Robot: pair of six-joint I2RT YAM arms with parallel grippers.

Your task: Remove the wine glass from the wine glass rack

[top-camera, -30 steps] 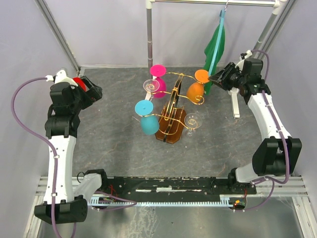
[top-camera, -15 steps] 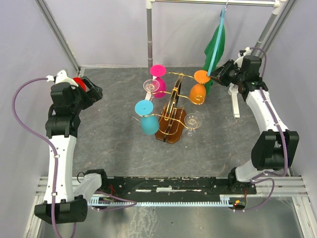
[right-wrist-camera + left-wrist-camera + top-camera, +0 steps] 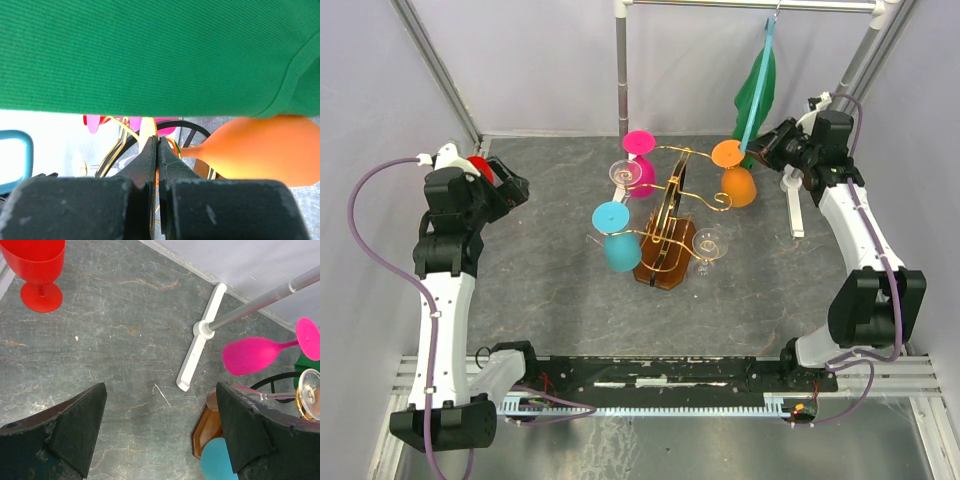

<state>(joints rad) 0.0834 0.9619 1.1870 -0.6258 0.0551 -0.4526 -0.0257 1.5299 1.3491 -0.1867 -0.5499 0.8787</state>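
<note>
The wine glass rack (image 3: 667,235) stands mid-table on its brown base (image 3: 663,275), with gold wire arms. A pink glass (image 3: 640,163), a blue glass (image 3: 618,245) and two clear glasses (image 3: 623,173) hang on it. My right gripper (image 3: 754,155) is shut on the foot of the orange wine glass (image 3: 737,186), which hangs just right of the rack's arm. In the right wrist view the gripper (image 3: 158,145) pinches the orange rim and the orange bowl (image 3: 255,150) sits to the right. My left gripper (image 3: 510,185) is open and empty at the far left; in its wrist view (image 3: 160,440) it is over bare floor.
A red glass (image 3: 40,270) stands near the left gripper. A grey clothes rail (image 3: 622,70) stands at the back, with its white foot (image 3: 200,340) on the floor. A green cloth (image 3: 757,95) on a blue hanger hangs against the right gripper and fills the upper half of the right wrist view (image 3: 160,55).
The right gripper has closed on the orange glass, whose bowl has moved slightly right. The left arm has stayed put.
</note>
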